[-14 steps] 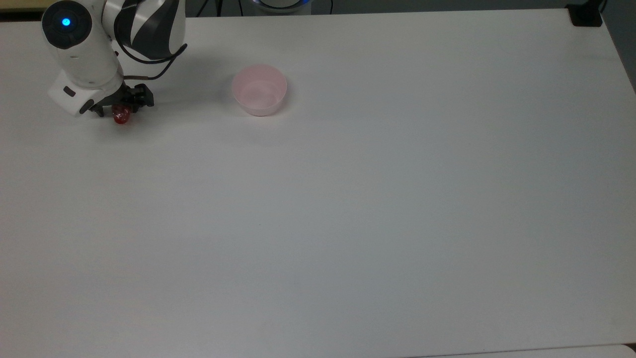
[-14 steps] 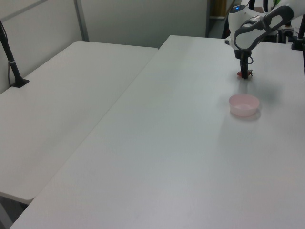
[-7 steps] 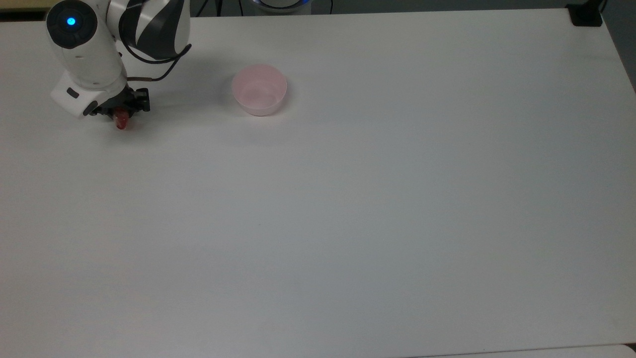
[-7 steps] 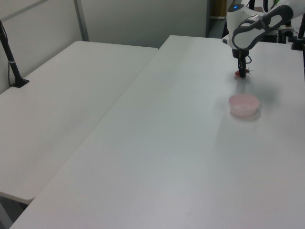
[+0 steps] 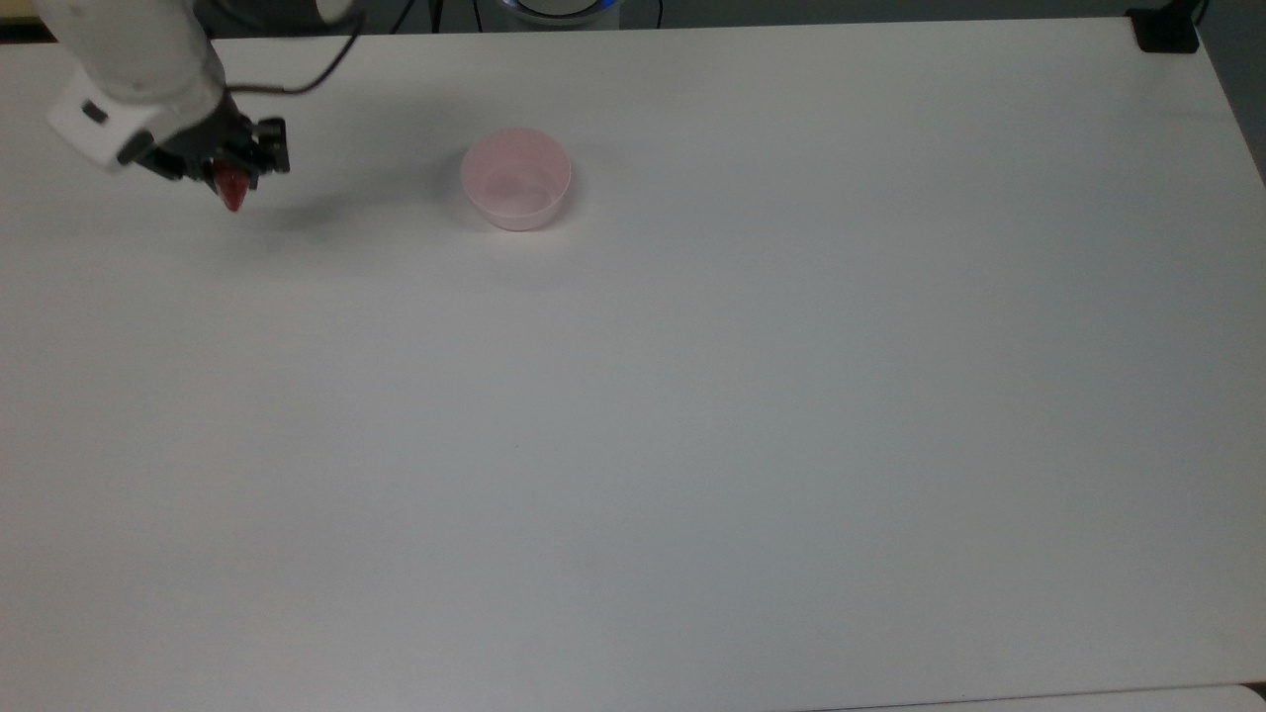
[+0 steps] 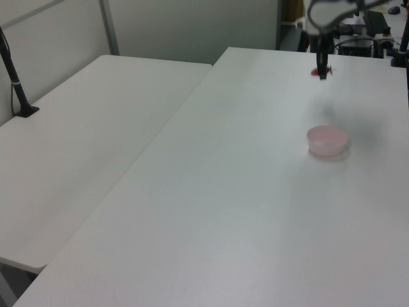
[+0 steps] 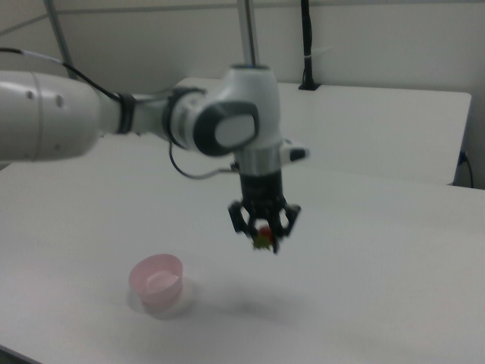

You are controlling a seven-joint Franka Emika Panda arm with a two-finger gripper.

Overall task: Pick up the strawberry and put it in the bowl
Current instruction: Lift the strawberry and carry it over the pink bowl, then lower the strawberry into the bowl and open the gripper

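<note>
Right view had the tool [image 7: 264,228] pinching the strawberry [image 7: 263,236] high above the table [image 7: 394,265], up from table level a second ago. Pick done; the bowl [image 7: 157,281], well apart, was the next stop.

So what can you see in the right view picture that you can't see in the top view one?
The right view alone shows the robot's long white arm, the green leafy cap under the strawberry, the clear air between the berry and the table, and a second table behind. The top view alone shows the whole tabletop from above and a black block at its far corner. Both show the pincer shut on the red strawberry, and the pink bowl, with nothing in it, off to one side.
</note>
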